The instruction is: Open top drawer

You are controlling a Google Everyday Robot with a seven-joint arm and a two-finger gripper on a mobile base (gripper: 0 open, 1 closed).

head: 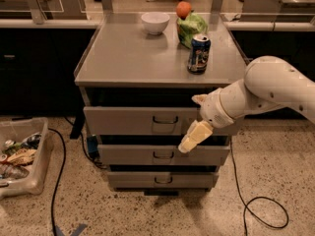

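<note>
The top drawer is the widest grey front panel of the metal cabinet, just under its top, with a small dark wire handle at centre. My gripper on the white arm hangs in front of the drawer's right half, just right of the handle. Its cream fingers are spread apart, one above and one below handle height, holding nothing. The arm hides the drawer's right end.
Two narrower drawers sit below. The cabinet top holds a white bowl, a soda can, a green bag and an orange. A bin of trash stands at left; cables lie on the floor.
</note>
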